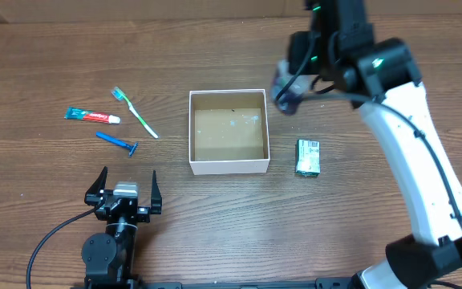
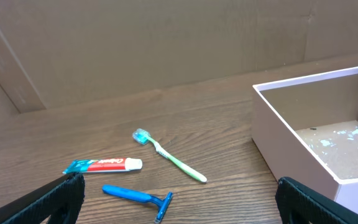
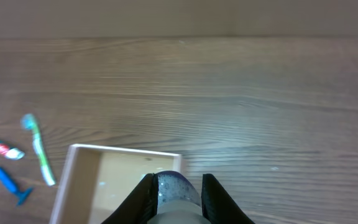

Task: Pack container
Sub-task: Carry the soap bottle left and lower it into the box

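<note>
The container (image 1: 228, 166) is a square white-walled box with a brown floor at the table's middle; it also shows in the left wrist view (image 2: 291, 134) and the right wrist view (image 3: 86, 155). My right gripper (image 1: 285, 87) is shut on a small bottle with a dark blue speckled end (image 3: 174, 186), held in the air just right of the box's far right corner. My left gripper (image 1: 124, 190) is open and empty, low near the front edge, left of the box. A green toothbrush (image 1: 139, 115), a toothpaste tube (image 1: 91, 117) and a blue razor (image 1: 117, 143) lie left of the box.
A green wrapped packet (image 1: 308, 157) lies on the table right of the box. The toothbrush (image 2: 169, 157), toothpaste (image 2: 104, 165) and razor (image 2: 138, 196) lie in front of my left gripper. A brown wall runs along the table's far side.
</note>
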